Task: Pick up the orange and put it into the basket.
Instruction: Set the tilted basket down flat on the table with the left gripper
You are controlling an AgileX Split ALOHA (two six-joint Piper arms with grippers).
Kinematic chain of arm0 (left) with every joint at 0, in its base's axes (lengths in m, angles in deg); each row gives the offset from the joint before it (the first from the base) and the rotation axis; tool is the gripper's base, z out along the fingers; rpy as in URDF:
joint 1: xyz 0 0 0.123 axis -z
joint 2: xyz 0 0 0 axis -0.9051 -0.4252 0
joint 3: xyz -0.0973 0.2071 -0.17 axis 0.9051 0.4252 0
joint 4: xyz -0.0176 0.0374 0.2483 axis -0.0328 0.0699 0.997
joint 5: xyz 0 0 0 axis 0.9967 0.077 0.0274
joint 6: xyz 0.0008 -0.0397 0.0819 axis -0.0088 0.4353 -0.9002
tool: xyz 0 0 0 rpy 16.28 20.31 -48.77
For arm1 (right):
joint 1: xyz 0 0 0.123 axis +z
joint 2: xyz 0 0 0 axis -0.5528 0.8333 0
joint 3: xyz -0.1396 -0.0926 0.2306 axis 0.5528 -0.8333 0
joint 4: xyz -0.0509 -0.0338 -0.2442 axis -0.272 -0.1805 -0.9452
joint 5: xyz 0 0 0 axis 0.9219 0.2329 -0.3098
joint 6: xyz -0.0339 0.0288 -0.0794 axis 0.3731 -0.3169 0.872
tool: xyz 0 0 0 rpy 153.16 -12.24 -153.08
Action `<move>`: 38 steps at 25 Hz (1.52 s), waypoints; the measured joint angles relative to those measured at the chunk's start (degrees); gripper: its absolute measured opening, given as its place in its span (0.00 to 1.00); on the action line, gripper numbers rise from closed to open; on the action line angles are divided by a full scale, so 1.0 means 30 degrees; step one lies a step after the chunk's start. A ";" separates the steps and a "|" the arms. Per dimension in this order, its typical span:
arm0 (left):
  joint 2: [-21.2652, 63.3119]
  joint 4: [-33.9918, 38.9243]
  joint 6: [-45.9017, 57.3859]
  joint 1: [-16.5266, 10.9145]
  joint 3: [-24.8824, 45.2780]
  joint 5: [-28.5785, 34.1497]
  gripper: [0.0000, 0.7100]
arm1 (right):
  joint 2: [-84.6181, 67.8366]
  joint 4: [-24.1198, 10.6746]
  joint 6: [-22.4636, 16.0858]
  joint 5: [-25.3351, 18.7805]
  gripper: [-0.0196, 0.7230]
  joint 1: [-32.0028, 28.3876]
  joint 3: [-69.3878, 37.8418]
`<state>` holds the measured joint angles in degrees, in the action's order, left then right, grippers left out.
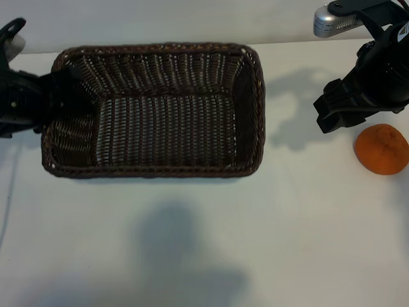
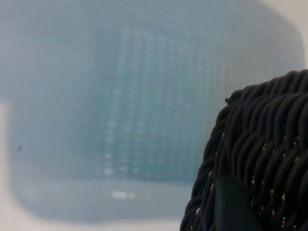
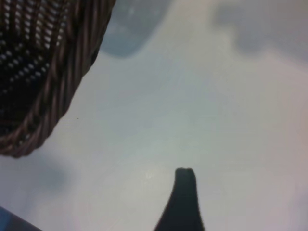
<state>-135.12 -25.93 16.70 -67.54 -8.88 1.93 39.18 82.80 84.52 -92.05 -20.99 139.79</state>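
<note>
White worktop (image 1: pixel 192 243) beneath the lifted, empty wicker basket (image 1: pixel 153 169), whose left end wall is pinched between the fingers of the left gripper (image 1: pixel 61 96). Right gripper (image 1: pixel 342 105), fingers spread wide and holding nothing, hangs between basket and orange (image 1: pixel 381 149); the orange lies on the worktop just beside those fingers, outside the basket.

Left gripper (image 1: pixel 61 96) at 9 o'clock in exterior view, reaching toward 3 o'clock, jaws partly closed. Right gripper (image 1: pixel 335 115) at 2 o'clock, angled down toward 8 o'clock, jaws spread wide, holding nothing.
</note>
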 joint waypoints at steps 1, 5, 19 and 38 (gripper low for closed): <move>-0.0175 0.0000 0.0019 0.0000 -0.0406 0.0092 0.47 | 0.0000 0.0000 0.0000 0.0000 0.83 0.0000 0.0000; -0.0743 0.0000 0.0376 0.0553 -0.1470 0.0012 0.47 | 0.0000 0.0000 0.0000 0.0000 0.83 0.0000 0.0000; -0.4290 -0.0015 0.3058 0.4141 -0.3587 -0.2818 0.47 | 0.0000 0.0000 0.0000 -0.0030 0.83 0.0000 0.0000; -0.6854 -0.0569 0.3217 0.5295 -0.3595 -0.3950 0.47 | 0.0000 0.0045 0.0000 -0.0143 0.83 0.0000 0.0000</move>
<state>-155.68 -27.64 26.35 -51.66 -19.67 -9.92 39.18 82.93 84.52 -92.48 -20.99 139.79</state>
